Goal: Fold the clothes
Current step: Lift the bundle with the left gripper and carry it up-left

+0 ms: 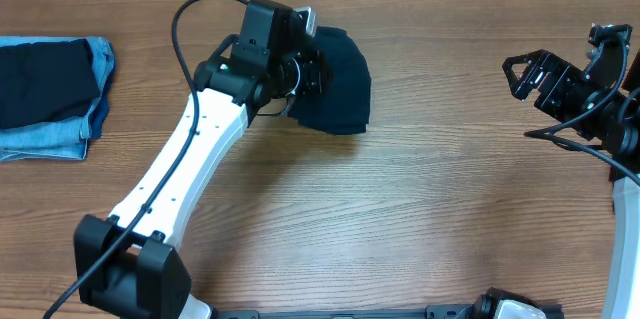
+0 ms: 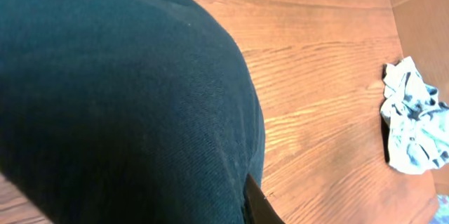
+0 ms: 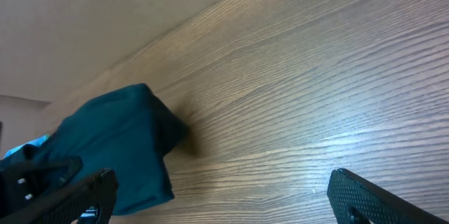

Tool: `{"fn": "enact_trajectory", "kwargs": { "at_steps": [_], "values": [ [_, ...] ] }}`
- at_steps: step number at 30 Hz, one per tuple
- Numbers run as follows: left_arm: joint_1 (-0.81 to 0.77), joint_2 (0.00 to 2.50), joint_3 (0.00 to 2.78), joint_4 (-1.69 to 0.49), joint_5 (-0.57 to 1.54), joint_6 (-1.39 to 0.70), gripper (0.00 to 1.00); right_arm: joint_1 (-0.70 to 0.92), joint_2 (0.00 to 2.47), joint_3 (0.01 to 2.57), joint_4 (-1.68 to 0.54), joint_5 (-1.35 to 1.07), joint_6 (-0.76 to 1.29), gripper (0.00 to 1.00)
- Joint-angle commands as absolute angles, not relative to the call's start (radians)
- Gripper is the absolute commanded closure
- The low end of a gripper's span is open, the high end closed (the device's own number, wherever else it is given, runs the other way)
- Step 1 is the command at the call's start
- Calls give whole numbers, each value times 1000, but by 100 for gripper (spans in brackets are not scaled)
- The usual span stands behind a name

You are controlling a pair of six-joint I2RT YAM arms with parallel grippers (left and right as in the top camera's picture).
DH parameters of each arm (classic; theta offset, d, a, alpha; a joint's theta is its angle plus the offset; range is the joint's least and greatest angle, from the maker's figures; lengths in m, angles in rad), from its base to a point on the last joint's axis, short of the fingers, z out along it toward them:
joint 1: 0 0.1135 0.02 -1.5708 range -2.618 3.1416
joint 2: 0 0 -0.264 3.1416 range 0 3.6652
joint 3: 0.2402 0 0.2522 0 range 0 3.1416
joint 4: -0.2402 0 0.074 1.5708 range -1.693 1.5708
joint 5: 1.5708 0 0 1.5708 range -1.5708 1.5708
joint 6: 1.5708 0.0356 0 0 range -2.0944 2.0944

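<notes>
The dark navy garment (image 1: 340, 84) is seen in the upper middle of the overhead frame. It hangs from the left gripper over the wooden table (image 1: 400, 219) as a thick bundle and is not spread flat. The left gripper (image 1: 318, 62) is placed over its left edge with the jaws closed together. In the left wrist view the cloth is pressed close and fills most of the frame, so it is judged that a fold of the garment is pinched. The right gripper (image 1: 515, 77) is held at the right edge of the overhead frame, well apart from the garment, with its jaws wide apart and nothing between them. A stack of folded clothes (image 1: 50, 99), dark navy on light blue denim, is seen at the left edge.

Because the garment is gripped on one side only, it can be dragged as a lump, and the layers can slide open or be creased. If several layers are pinched together, a clean fold cannot be made. A crumpled light blue cloth (image 2: 414, 126), at the right of the left wrist view, can also be caught if the garment is swept that way.
</notes>
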State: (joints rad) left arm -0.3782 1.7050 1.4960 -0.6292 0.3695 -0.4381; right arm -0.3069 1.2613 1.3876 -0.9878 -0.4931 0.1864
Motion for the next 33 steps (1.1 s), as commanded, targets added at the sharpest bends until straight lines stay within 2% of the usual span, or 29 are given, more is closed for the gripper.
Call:
{"fn": "enact_trajectory", "kwargs": {
  "at_steps": [1,11,22,33],
  "values": [
    [-378,1663,1503,-632,329,-442,89,-310,1259,1407,-987,-490,186,0],
    [-340,1640,1534,-688,303,-439,89,-310,1259,1407,-987,-490,186,0],
    [-270,1621,1834,-968,166,-388,89,-310,1259,1407,-986,-490,186,0],
    [-269,1661,1885,-1012,176,-389,88,-310,1259,1407,-987,-490,186,0]
  ]
}}
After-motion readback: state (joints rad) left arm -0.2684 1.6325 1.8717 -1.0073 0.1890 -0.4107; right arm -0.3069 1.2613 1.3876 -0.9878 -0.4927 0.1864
